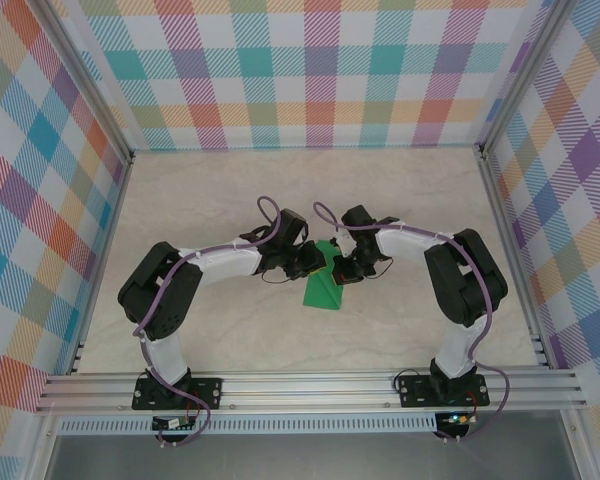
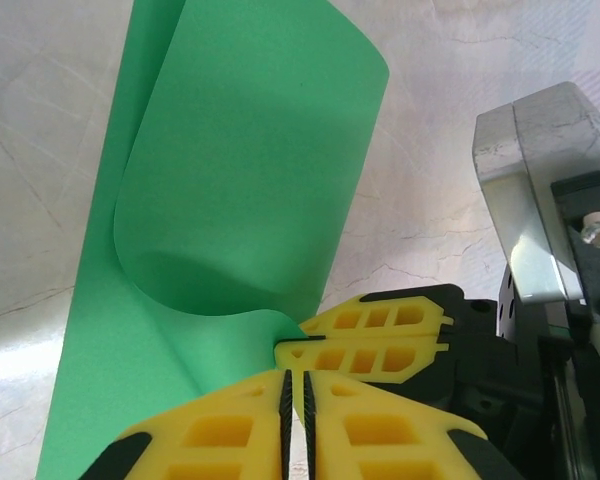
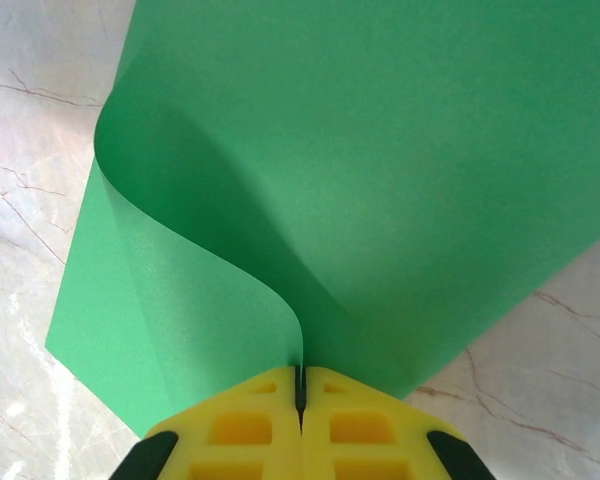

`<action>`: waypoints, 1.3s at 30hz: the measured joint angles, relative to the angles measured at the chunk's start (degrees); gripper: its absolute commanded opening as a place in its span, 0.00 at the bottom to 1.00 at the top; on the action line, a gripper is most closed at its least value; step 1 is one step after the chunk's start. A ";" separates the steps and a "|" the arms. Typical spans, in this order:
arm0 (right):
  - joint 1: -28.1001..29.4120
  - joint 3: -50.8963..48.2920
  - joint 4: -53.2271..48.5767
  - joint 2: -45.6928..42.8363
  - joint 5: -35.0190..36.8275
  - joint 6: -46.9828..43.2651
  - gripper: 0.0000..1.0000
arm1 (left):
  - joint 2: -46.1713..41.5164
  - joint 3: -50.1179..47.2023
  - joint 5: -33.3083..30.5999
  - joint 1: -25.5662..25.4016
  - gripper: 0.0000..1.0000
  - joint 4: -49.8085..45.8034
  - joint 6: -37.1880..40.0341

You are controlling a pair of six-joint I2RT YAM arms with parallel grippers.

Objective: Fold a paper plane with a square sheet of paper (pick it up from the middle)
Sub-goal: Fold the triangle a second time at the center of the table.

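Note:
The square sheet of paper [image 1: 323, 291] is bright green and lies at the middle of the table, one side curled up and over itself [image 2: 230, 200]. My right gripper [image 3: 300, 385] is shut on the lifted edge of the sheet [image 3: 380, 180], which bends away from its yellow fingertips. From the left wrist view the right gripper [image 2: 298, 340] pinches that edge just ahead of my left gripper [image 2: 296, 395]. The left jaws stand a thin slit apart with bare table showing between the pads. Seen from above, the left gripper [image 1: 316, 262] and right gripper [image 1: 342, 268] meet over the sheet's middle.
The pale marbled tabletop [image 1: 230, 200] stretches out on all sides of the sheet. Checked walls [image 1: 320, 70] and aluminium rails [image 1: 310, 385] close in the work area. The right arm's grey wrist housing [image 2: 540, 190] hangs close to the left gripper.

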 measured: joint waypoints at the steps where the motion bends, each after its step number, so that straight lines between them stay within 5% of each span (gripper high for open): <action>1: 0.00 -0.13 0.17 0.00 0.00 0.00 0.05 | 0.04 0.00 0.00 -0.09 0.11 0.00 -0.13; 9: 0.00 -0.44 0.57 0.00 0.17 0.02 0.05 | 0.96 -0.37 0.02 -0.15 0.04 0.04 -1.25; 39: 0.00 -0.50 0.68 0.00 0.20 0.02 0.05 | 6.08 -3.50 2.51 -0.48 0.06 7.56 -2.93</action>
